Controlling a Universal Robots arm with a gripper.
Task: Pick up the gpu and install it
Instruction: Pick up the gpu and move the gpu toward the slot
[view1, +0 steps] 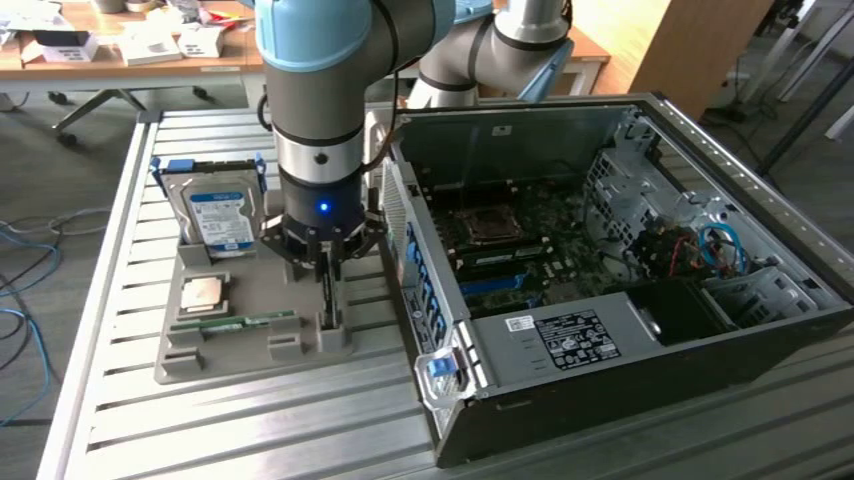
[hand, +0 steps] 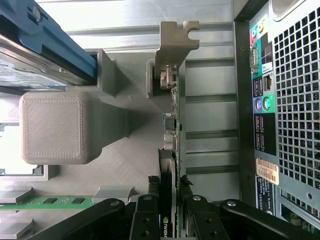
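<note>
The gpu (view1: 328, 300) stands edge-on in a slot of the grey printed holder (view1: 254, 355), just beside the open computer case (view1: 601, 330). My gripper (view1: 327, 268) is lowered straight onto it from above. In the wrist view the gpu (hand: 172, 125) runs as a thin card up to its metal bracket (hand: 175, 45). My gripper (hand: 170, 202) straddles the card's near end, one dark finger (hand: 151, 202) on each side. The jaws are closed on the card's faces, gripping it from both sides.
The holder also carries a silver hard drive (view1: 220, 215), a processor chip (view1: 203, 292) and a green memory stick (view1: 247, 323). The case's rear panel (hand: 295, 100) stands close beside the gpu. Its motherboard (view1: 507, 270) lies exposed. All of it rests on a slatted metal table (view1: 200, 430).
</note>
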